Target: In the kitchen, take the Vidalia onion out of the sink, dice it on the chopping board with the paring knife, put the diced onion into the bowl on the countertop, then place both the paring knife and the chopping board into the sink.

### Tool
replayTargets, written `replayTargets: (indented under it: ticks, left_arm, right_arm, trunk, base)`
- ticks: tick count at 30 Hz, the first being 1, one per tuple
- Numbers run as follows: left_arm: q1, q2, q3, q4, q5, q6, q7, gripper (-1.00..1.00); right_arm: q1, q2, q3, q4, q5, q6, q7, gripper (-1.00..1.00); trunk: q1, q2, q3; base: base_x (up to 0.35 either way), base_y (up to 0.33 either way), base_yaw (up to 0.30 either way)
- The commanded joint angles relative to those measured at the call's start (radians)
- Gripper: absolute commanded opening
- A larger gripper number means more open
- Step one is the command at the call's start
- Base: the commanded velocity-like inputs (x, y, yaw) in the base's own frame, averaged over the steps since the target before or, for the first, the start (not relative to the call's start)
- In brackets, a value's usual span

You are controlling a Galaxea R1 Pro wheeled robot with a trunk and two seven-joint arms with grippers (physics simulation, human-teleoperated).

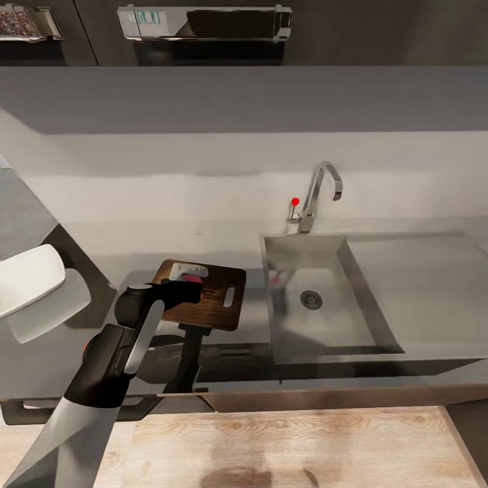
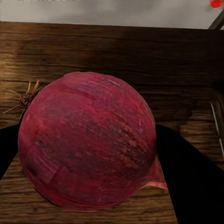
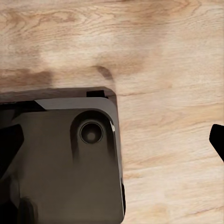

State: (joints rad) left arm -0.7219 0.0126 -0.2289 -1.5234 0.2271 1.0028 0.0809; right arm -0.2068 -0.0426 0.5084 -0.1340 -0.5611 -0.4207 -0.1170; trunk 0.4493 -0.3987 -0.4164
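The left end effector (image 1: 181,290) hangs over the chopping board (image 1: 215,308) on the counter (image 1: 129,285), its dark fingers (image 2: 193,177) closed on either side of the Vidalia onion (image 2: 88,147), which sits on the wood. The sink (image 1: 369,318) lies just beside the board. The right end effector's state cannot be told; its wrist view shows wooden floor (image 3: 163,56)

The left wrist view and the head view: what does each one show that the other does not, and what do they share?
The left wrist view alone gives the onion in close detail: dark red skin, dry roots, dark fingers on both sides. The head view alone gives the sink, the tap, the white bowl and the countertop. Both show the wooden board and the tap's red lever tip.
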Motion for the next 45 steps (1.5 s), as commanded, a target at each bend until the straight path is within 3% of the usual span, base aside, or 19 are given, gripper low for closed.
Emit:
replayTargets:
  ticks: [1, 29, 30, 45]
  left_arm:
    - [-0.001, 0.001, -0.001, 0.011, -0.012, 0.005, 0.010, -1.00]
    - [-0.001, 0.001, -0.002, 0.007, -0.012, 0.005, 0.010, -1.00]
    - [-0.001, 0.001, -0.002, 0.007, -0.012, 0.005, 0.010, 1.00]
    - [-0.001, -0.001, -0.003, 0.007, -0.012, 0.005, 0.010, 1.00]
  right_arm:
    - [0.000, 0.000, 0.009, -0.001, -0.003, -0.001, -0.007, 1.00]
    - [0.000, 0.000, 0.009, -0.001, -0.003, -0.001, -0.007, 1.00]
    - [0.000, 0.000, 0.009, -0.001, -0.003, -0.001, -0.007, 1.00]
    - [0.000, -0.002, 0.009, -0.001, -0.002, -0.001, -0.005, 1.00]
  trunk:
    - [0.001, -0.001, -0.002]
    - [0.001, -0.001, 0.013]
    - [0.001, -0.001, 0.013]
    - [0.001, -0.001, 0.013]
  base:
    - [0.000, 0.001, 0.000]
    - [0.000, 0.000, 0.000]
    - [0.000, 0.000, 0.000]
    - [0.000, 0.000, 0.000]
